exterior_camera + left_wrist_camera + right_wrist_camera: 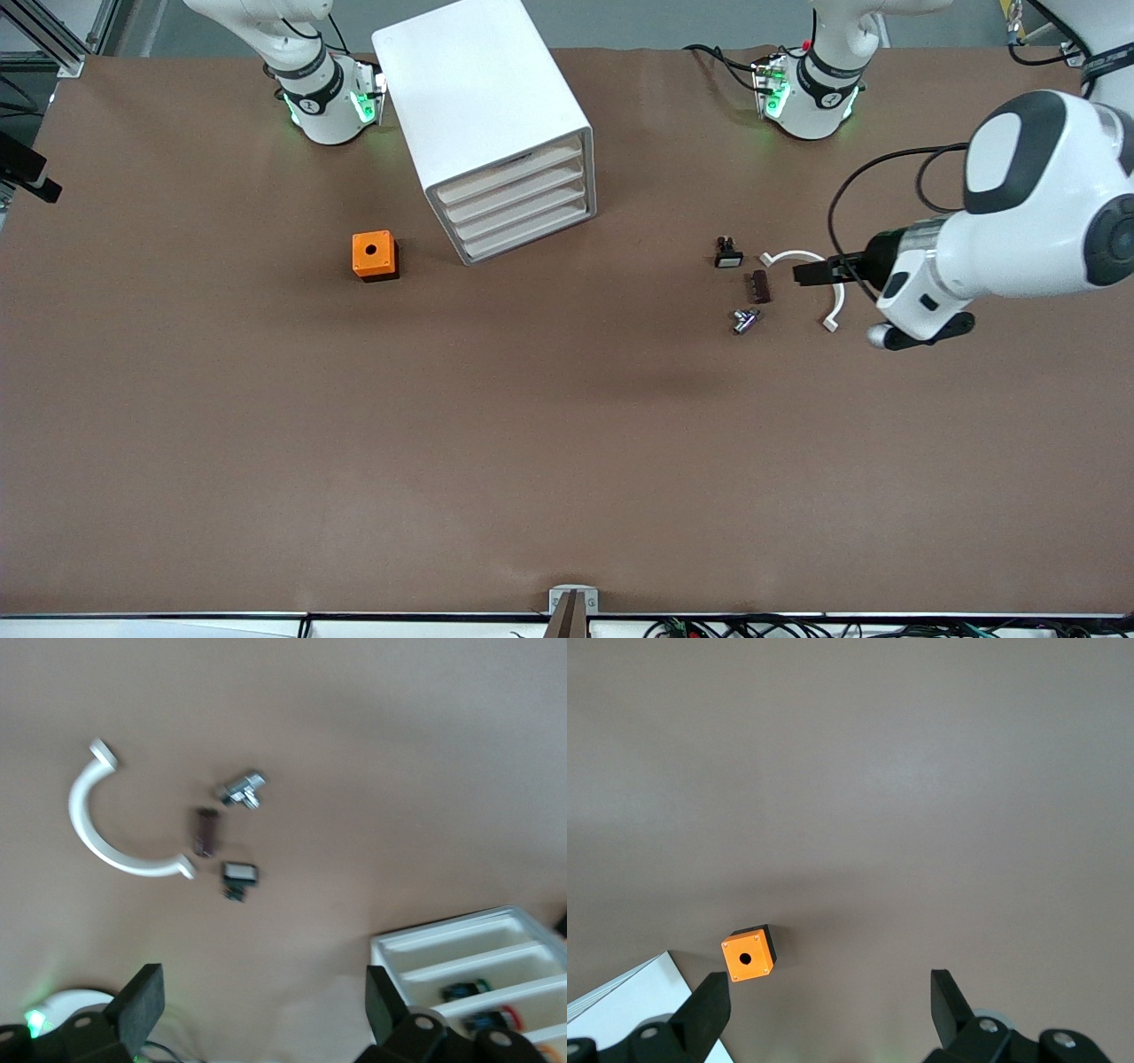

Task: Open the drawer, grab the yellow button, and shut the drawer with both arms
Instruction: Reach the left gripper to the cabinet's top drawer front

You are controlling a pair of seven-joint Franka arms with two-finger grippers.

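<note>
The white cabinet (483, 97) stands between the two arm bases, and its four drawers face the front camera. The uppermost drawer (512, 175) is shut, like the three below it. The button is hidden. My left gripper (811, 270) is open and empty, in the air over a white curved clip (833, 297) toward the left arm's end of the table. In the left wrist view its fingers (142, 1001) stand wide apart, with the cabinet (469, 943) off to one side. My right gripper (828, 1005) is open and empty, high above the table, and shows at the left edge of the front view.
An orange cube with a hole (375, 255) sits beside the cabinet toward the right arm's end and also shows in the right wrist view (749, 957). Near the clip lie a black part with a white face (727, 254), a brown part (759, 286) and a metal part (744, 320).
</note>
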